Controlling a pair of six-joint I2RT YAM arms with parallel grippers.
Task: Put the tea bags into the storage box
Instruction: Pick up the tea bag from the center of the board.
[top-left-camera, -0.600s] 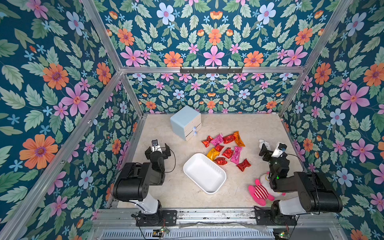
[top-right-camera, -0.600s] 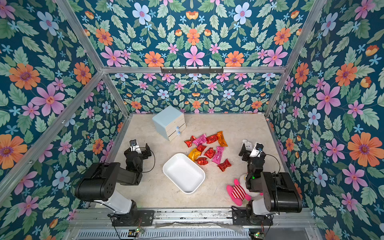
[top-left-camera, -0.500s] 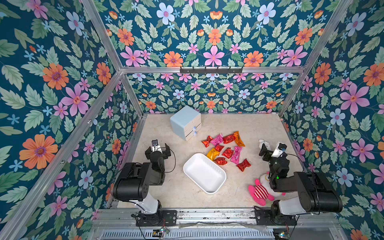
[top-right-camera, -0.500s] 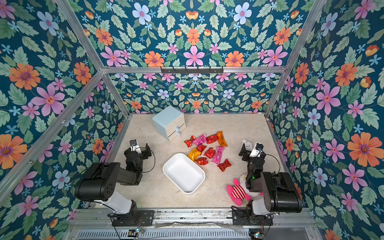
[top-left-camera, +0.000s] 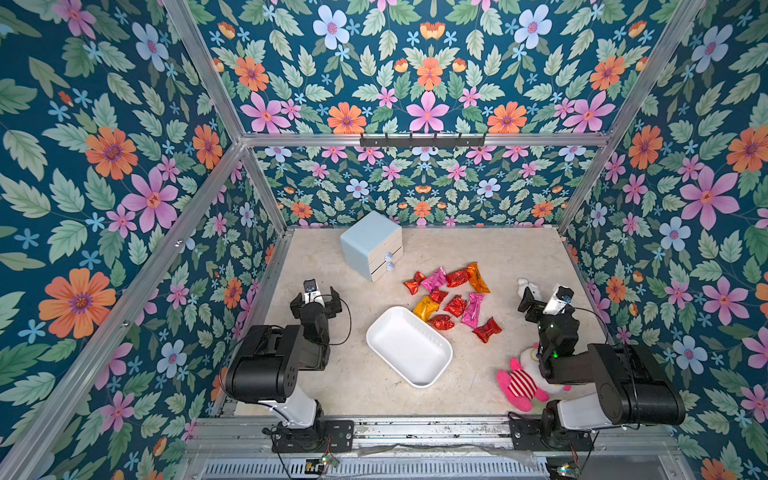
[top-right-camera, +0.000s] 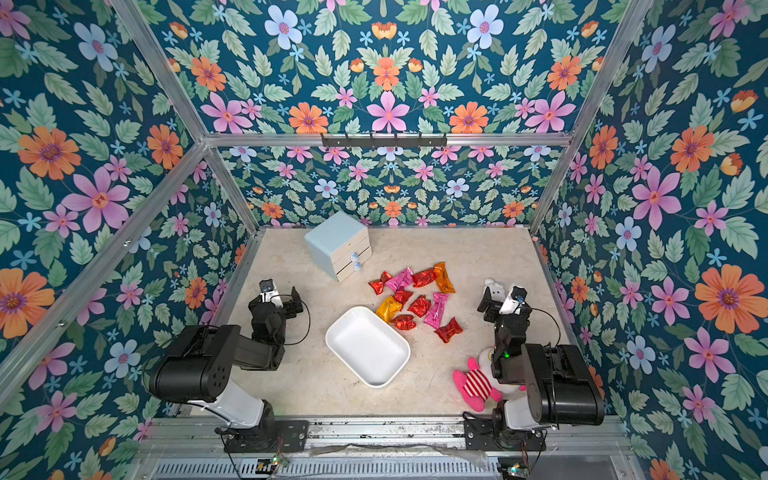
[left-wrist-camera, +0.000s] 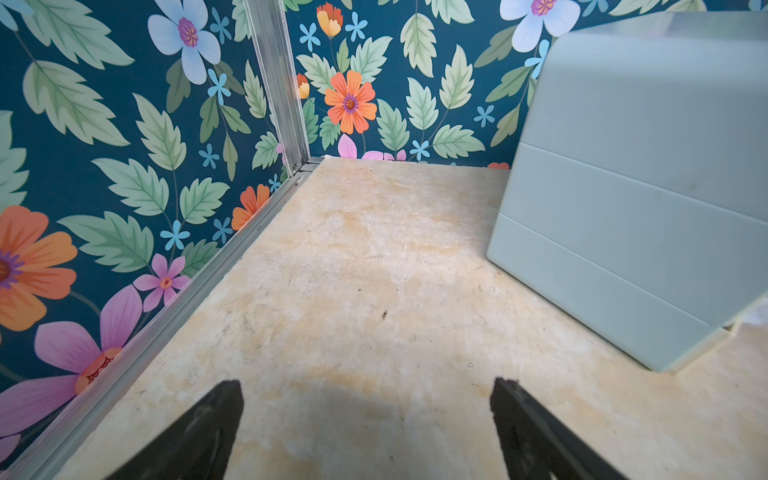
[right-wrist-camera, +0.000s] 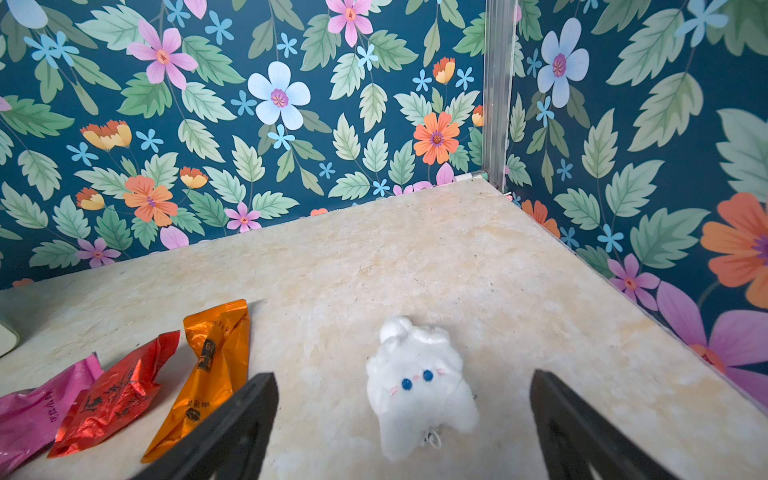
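- The tea bags (top-left-camera: 451, 297) lay clustered mid-desk, just far-right of the white storage box (top-left-camera: 409, 347), all outside it.
- The right fingers (right-wrist-camera: 245, 419) were spread and held nothing, right of the cluster and apart from it. A white plush toy (right-wrist-camera: 415, 390) lay just beyond them.
- The left fingers (left-wrist-camera: 208, 419) were spread over bare desk (left-wrist-camera: 353, 270), well left of the bags, near the pale blue drawer unit (left-wrist-camera: 623, 187).

The left arm (top-left-camera: 270, 365) and the right arm (top-left-camera: 623, 382) are bulky matte-black rounded housings above a white lower link (top-left-camera: 297, 409), each on a black base plate (top-left-camera: 311, 436) with screws. A thin black cable (top-left-camera: 348, 320) loops at each wrist beside a small white camera housing (top-left-camera: 312, 291), and a green light (top-left-camera: 555, 355) glows on the right arm. The left gripper (left-wrist-camera: 365, 382) and the right gripper (right-wrist-camera: 403, 374) have flat black tapered fingers.
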